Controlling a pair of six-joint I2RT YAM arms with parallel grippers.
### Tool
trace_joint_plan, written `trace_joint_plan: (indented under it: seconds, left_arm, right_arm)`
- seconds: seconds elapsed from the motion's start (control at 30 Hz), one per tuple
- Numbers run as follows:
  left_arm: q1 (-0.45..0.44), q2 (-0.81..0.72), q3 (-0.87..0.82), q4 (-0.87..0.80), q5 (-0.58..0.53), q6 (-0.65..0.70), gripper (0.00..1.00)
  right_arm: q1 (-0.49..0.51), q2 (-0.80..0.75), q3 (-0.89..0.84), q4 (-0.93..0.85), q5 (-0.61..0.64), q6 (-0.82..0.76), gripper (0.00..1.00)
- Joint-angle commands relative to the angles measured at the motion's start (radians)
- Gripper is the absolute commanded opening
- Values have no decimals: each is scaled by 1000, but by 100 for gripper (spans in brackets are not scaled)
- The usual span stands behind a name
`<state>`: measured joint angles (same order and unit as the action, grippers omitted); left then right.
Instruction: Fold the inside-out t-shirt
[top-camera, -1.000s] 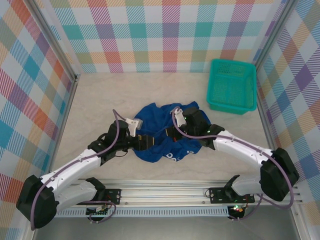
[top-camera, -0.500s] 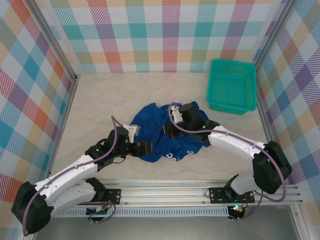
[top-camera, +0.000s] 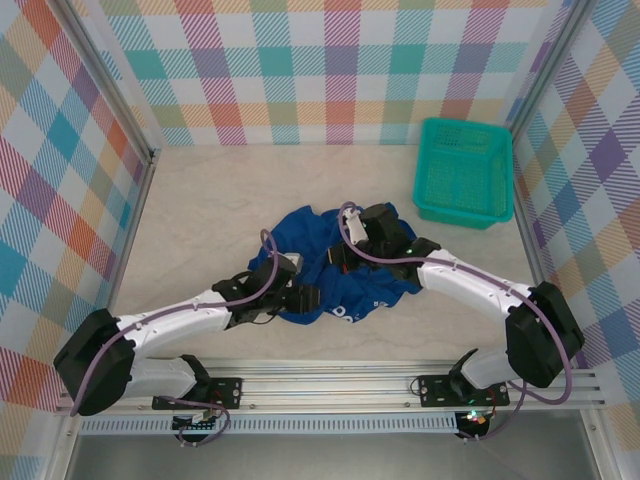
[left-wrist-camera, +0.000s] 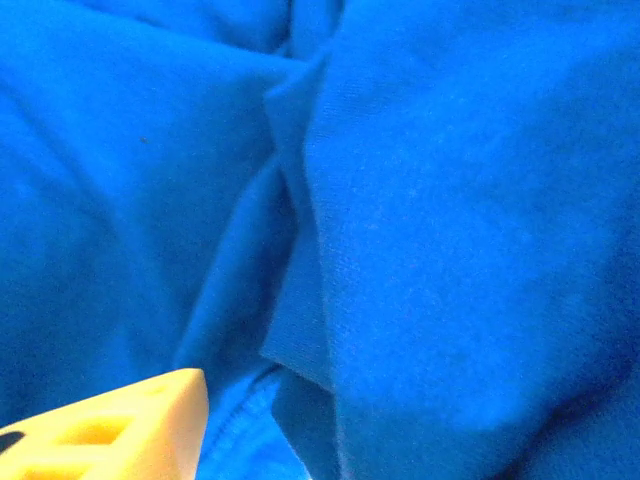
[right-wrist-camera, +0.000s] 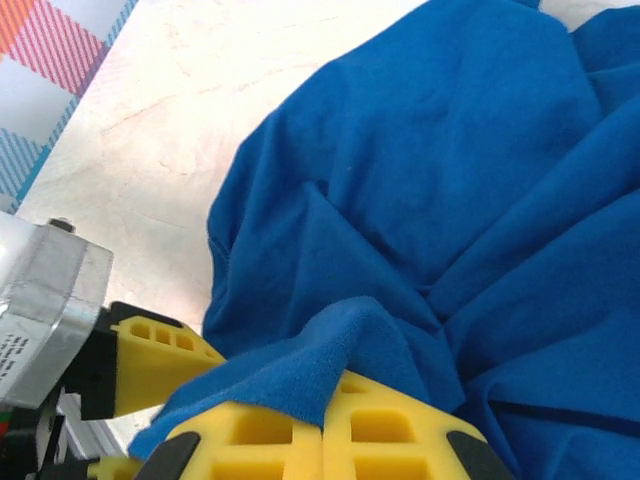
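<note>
Top external: shirt (top-camera: 305, 235) lies crumpled, nothing folded; right claw (right-wrist-camera: 322, 428) clamps its cloth; left claw's (top-camera: 300, 300) opening I cannot tell.

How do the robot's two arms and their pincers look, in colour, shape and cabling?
The left arm and the right arm are built alike: white links between bulky black joints. A purple cable loops along each. The right pincer has blocky yellow fingers with rectangular hollows. The left pincer's finger is the same yellow, with the same hollows.
</note>
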<state>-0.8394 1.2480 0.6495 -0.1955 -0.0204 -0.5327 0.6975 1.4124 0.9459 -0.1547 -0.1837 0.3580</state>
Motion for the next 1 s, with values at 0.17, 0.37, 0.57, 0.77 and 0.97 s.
trace_joint_plan:
  seconds: [0.17,0.37,0.57,0.77,0.97]
  left_arm:
    - [-12,-138,1,-5,33,167,69]
    - [-14,-217,-59,133,102,270,76]
    - [-31,-110,-2,155,124,417,55]
    - [-37,2,48,130,54,458,47]
    - [-32,100,91,138,-120,458,50]
  right_arm:
    - [-71,29,123,-90,-7,-44,0]
    - [-127,130,194,-110,-85,-26,0]
    - [-171,226,256,-112,-167,-3,0]
    - [-191,274,287,-108,-197,-7,0]
    - [-199,286,288,-98,-211,-7,0]
